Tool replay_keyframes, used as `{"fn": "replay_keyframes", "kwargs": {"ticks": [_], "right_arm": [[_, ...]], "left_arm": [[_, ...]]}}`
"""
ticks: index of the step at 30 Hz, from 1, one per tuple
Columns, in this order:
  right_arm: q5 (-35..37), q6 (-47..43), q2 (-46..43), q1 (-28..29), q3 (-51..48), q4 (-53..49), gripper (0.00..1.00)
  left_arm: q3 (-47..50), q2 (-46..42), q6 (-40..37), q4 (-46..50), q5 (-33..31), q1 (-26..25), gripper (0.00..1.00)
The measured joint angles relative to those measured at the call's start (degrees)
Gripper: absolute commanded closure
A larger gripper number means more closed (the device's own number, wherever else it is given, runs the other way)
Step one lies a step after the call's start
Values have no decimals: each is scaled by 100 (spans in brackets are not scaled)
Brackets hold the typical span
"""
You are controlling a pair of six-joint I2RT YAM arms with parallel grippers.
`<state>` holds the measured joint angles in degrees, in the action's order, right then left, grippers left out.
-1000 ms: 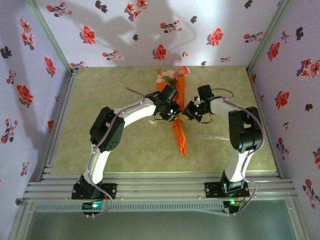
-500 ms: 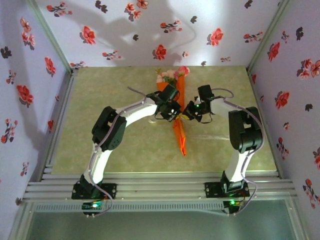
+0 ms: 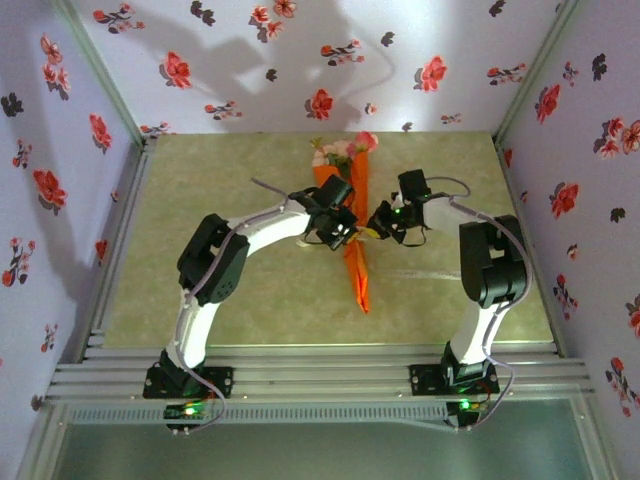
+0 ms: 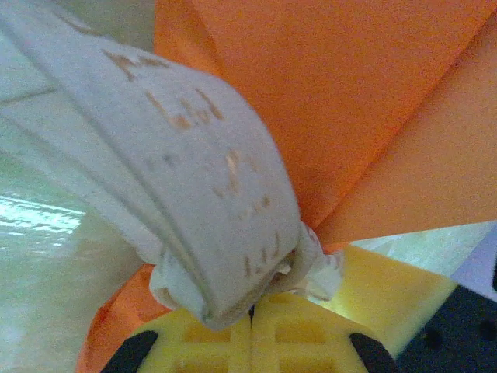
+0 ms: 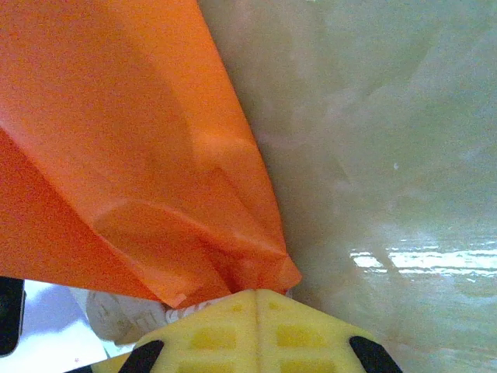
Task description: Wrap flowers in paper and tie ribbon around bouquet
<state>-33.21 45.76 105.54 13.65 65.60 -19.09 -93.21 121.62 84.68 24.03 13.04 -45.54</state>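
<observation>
Since the left fingers point(image 4: 241, 342) have just closed the last bit, we read them as clamped on the ribbon point(image 4: 194, 179). Its printed loop bunches right at the pad seam, in front of the paper point(image 4: 349, 101).

In the top view the left arm point(image 3: 250, 235) has shifted only slightly and the bouquet point(image 3: 357, 265) has barely moved. It lies mid-frame on the tabletop point(image 3: 200, 200), with the blooms point(image 3: 340, 152) toward the top and the tip toward the bottom.

Our read: the wrap is done and we're mid-tie, with the ribbon secured on the left, ready for a pull or a loop.

The right fingers point(image 5: 248, 330) are shut tight, same as before. A paper fold runs right up to their tip and a scrap of ribbon sits at lower left of that view, but we can't tell what, if anything, is pinched.

Hidden:
- The tie zone in the top view sits under the left arm and the right arm point(image 3: 480, 260).
- We can't make out how the ribbon runs round the cone, or whether there is a knot.
- The stems are inside the paper.
</observation>
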Motion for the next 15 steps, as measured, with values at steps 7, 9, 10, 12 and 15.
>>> {"fn": "replay_keyframes", "kwargs": {"ticks": [7, 9, 10, 12, 15], "right_arm": [[2, 83, -22, -4, 0, 7, 100], [4, 83, -26, -11, 0, 4, 100], [9, 83, -35, -15, 0, 0, 100], [28, 83, -79, -35, 0, 0, 100], [92, 81, -181, -111, 0, -2, 100]], "left_arm": [[232, -177, 2, -87, -20, 0, 100], [236, -177, 2, -94, -24, 0, 100], [236, -177, 2, -101, -37, 0, 100], [236, -179, 4, -114, -44, 0, 100], [238, -179, 4, -131, -44, 0, 100]]}}
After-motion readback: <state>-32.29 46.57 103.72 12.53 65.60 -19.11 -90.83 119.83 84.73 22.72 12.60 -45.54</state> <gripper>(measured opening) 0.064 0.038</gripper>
